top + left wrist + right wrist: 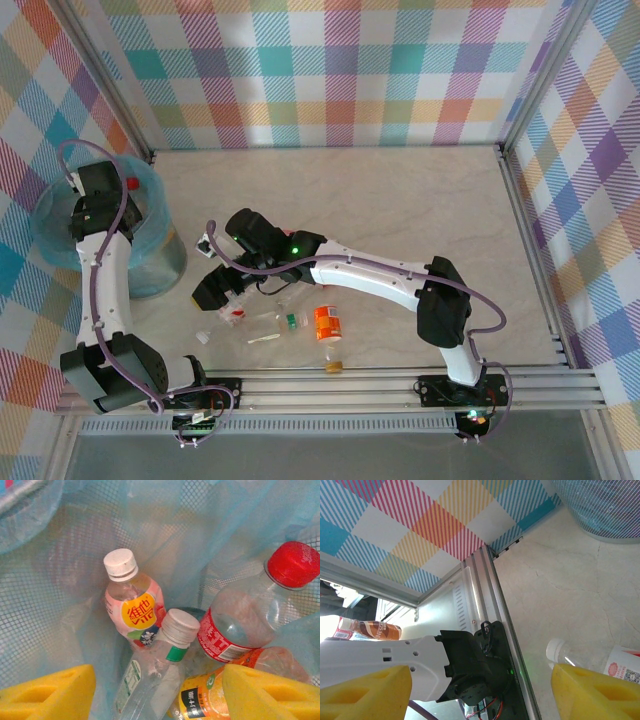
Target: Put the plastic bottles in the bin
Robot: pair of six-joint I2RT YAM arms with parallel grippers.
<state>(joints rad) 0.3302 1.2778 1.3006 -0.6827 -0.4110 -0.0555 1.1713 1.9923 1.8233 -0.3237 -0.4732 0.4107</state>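
Marbled counter (400, 210) carries the grey bin (168, 262) w/ teal liner at its left edge. Left claw (159, 676) hangs over the bin, fingers spread, nothing btwn them, while right claw (481, 680) sits high over the counter, also spread, a white-capped bottle (557, 650) just beside one finger. Four plastic bottles (240, 620) lie inside the bin; a few more lie on the counter near the front rail, incl. an orange-labelled bottle (328, 324).

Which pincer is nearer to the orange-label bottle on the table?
Right. The right pincer is just left of the orange-label bottle, with clear bottles between; the left pincer is farther left, above the bin.
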